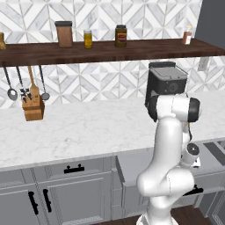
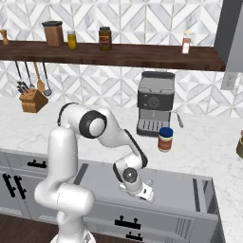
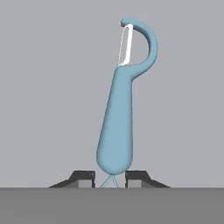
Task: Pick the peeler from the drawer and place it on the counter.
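Blue-handled peeler [image 3: 116, 127] lies flat on drawer [image 3: 52, 87] floor, straight ahead of hand [image 3: 110, 178]; fingers [image 3: 83, 178] parted, flanking its butt end, gripping nothing.

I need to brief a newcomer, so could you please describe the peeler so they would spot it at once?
Below the white marble counter, look into the open grey drawer. On its pale floor, just ahead of the hand, lies the peeler: a light blue teardrop handle ending in a curved head with a silvery blade.

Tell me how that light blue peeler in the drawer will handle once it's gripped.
The light blue peeler with the curved head looks like one stiff moulded piece, so probably no flopping. It seems small and thin, likely light. Its smooth, rounded handle tapers, so it may slip or pivot between the hand's fingertips, which stand at its butt end.
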